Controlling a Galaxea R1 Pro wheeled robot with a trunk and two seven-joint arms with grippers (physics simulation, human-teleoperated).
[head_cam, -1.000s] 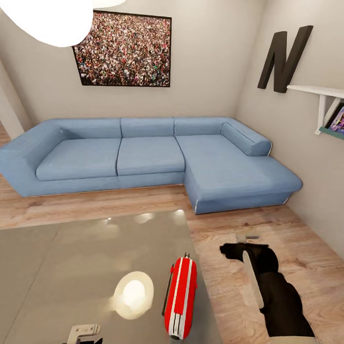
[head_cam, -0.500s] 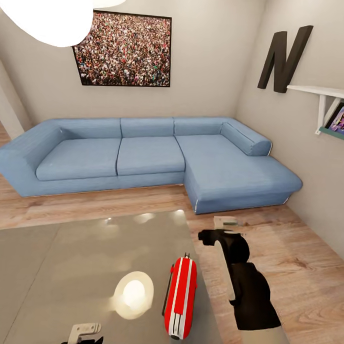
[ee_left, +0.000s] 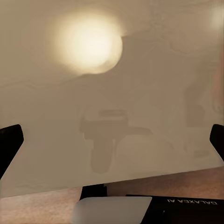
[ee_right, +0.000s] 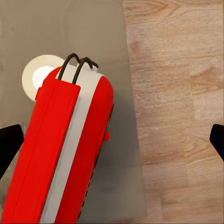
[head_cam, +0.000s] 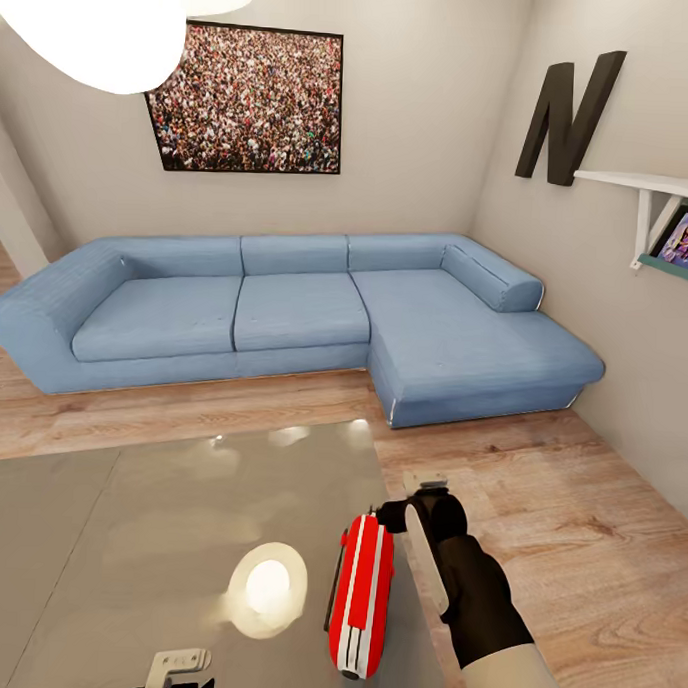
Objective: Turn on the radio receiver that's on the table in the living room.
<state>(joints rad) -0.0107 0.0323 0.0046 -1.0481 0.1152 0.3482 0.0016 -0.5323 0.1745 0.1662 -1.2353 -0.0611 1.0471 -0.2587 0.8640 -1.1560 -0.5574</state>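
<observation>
Your radio receiver lies flat near the right edge of the tabletop, long axis running toward the sofa and away from it. The white end panel faces you; the far end, with a thin dark wire loop, points at the sofa. White stripes run lengthwise.

Right claw hovers just beside the radio's far end, over the tabletop edge and wood floor. In the right wrist view its fingertips sit at opposite frame edges, so it's spread wide, nothing held.

Left claw is low over the near tabletop, also spread wide, holding nothing as far as I can tell.

Lamp glare reflects just left of the radio. Nothing blocks it.

Wall: crowd photo, big dark letter "N". Left wrist view shows mirrored "GALAXEA AI" lettering.
</observation>
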